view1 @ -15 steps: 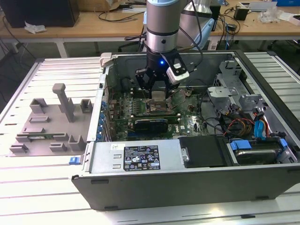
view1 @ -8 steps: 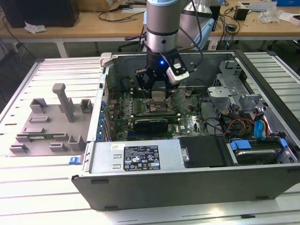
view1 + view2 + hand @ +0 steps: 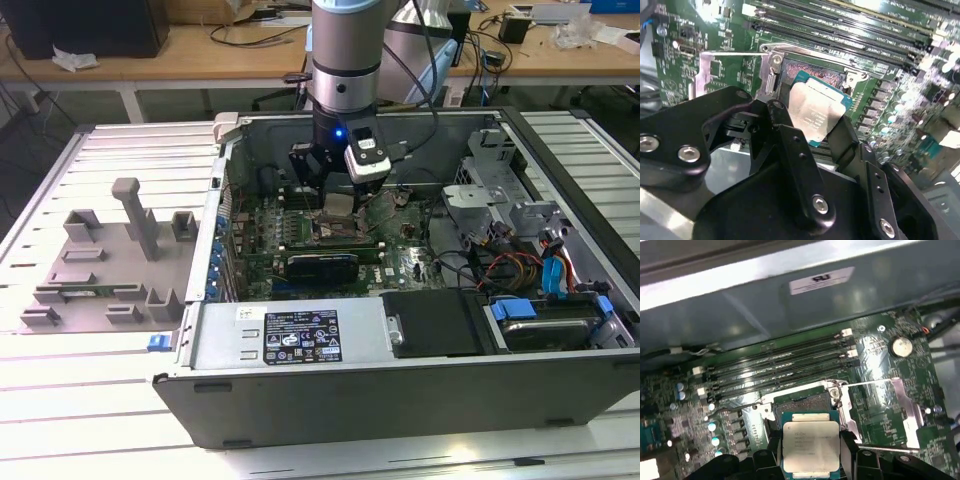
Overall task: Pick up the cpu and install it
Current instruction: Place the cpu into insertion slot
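End effector (image 3: 809,121) grips cpu (image 3: 817,112) (over open socket (image 3: 812,75)).

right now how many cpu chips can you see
1. The cpu sits in the gripper, over the open socket on the motherboard; others could be hidden in the case.

Nothing stands between the cpu (image 3: 811,447) you hold and the socket (image 3: 802,402). Beside the socket, the flipped-open load plate (image 3: 907,412) flanks one side and memory slots (image 3: 780,360) another, with the case wall (image 3: 765,305) rising beyond those slots.
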`<act>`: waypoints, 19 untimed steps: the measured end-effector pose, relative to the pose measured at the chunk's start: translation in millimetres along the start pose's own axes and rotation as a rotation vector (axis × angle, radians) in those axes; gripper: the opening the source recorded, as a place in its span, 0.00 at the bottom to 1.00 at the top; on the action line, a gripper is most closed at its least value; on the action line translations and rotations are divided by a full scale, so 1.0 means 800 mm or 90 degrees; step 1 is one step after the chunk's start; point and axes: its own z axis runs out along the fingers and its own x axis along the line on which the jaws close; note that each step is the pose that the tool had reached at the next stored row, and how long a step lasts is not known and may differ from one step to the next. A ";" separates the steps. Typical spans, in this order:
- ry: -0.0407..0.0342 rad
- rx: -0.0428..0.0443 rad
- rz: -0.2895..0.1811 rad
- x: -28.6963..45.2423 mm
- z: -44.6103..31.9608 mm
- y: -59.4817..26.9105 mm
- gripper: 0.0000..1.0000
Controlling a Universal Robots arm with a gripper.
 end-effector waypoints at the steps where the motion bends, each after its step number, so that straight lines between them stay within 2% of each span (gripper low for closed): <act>1: -0.0006 0.0000 0.017 0.0000 0.0000 0.000 0.55; 5: -0.0039 -0.0003 0.102 0.0000 0.0002 0.000 0.55; 9: -0.0057 -0.0005 0.151 0.0000 0.0002 0.000 0.55; 19: -0.0116 -0.0011 0.304 0.0000 0.0006 0.000 0.55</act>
